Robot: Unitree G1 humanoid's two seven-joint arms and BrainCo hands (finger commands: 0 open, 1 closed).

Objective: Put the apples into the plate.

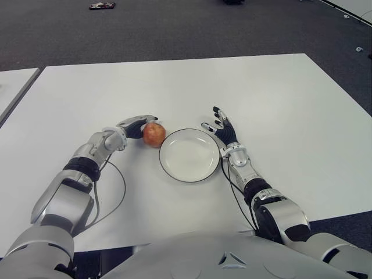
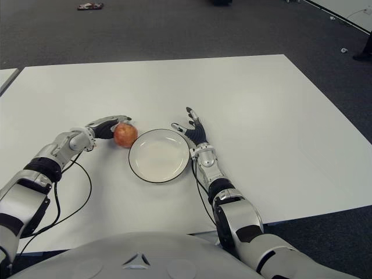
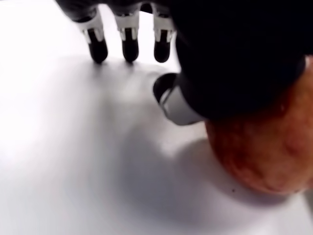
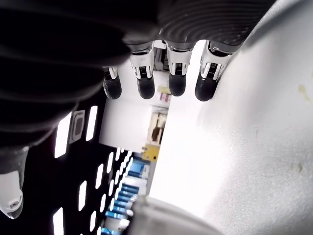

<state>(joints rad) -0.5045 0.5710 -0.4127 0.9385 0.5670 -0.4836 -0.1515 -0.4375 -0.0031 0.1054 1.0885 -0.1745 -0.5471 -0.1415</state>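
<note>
A single red-yellow apple [image 1: 154, 134] sits on the white table [image 1: 279, 99], just left of the white, dark-rimmed plate [image 1: 189, 157], which holds nothing. My left hand [image 1: 137, 125] is against the apple's left side, its fingers stretched out along its far side and not curled round it. The left wrist view shows the apple [image 3: 259, 152] close under the palm and straight fingertips [image 3: 129, 49] past it. My right hand [image 1: 221, 126] is by the plate's right rim with its fingers spread and nothing in it; its fingertips [image 4: 146, 85] show in the right wrist view.
Dark carpet lies beyond the table's far edge, with a small object [image 1: 102, 6] on it. A second table's corner [image 1: 14, 87] shows at the far left. A black cable [image 1: 119, 186] loops from my left forearm.
</note>
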